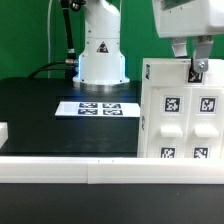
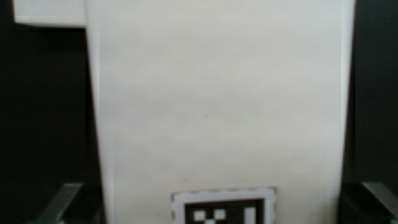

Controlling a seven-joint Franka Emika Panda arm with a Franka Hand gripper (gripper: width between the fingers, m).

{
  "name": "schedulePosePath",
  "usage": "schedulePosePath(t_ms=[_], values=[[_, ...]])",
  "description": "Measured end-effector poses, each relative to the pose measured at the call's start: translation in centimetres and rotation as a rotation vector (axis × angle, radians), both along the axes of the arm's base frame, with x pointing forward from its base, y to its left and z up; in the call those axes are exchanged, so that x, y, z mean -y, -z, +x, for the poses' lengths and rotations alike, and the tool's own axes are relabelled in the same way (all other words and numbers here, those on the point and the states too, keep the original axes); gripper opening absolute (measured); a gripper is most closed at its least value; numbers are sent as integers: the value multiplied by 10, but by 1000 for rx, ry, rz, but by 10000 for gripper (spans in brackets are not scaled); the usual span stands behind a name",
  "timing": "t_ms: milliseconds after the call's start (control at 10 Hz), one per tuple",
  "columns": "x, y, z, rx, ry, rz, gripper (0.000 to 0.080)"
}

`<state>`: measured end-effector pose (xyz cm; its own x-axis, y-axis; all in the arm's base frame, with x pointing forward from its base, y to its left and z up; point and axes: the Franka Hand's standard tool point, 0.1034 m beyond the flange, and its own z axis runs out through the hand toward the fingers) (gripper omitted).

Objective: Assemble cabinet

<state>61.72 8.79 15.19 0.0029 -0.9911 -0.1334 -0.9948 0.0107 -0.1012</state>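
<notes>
The cabinet (image 1: pixel 180 110) is a tall white boxy body with several black-and-white tags, standing at the exterior view's right. My gripper (image 1: pixel 190 60) hangs right over its top edge. In the wrist view a white cabinet panel (image 2: pixel 214 100) with one tag (image 2: pixel 224 208) fills the space between my fingers. The fingertips (image 2: pixel 63 203) show dark on either side of the panel, wide apart, pressed against its edges. The gripper (image 2: pixel 217 205) is closed on the panel.
The marker board (image 1: pixel 98 108) lies flat on the black table in front of the white robot base (image 1: pixel 102 55). A small white piece (image 1: pixel 3 131) sits at the exterior view's far left. A white rail (image 1: pixel 80 170) runs along the front edge.
</notes>
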Motion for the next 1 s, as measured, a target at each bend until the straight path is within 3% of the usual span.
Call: schedulePosePath(t_ms=[400,500,600,1000], values=[[0,0,0,-18,127,32,558],[-1,1,0,-17,120,35,710],[-1,1,0,-17,117,35,772],[-3,1,0,-15,98,35,798]])
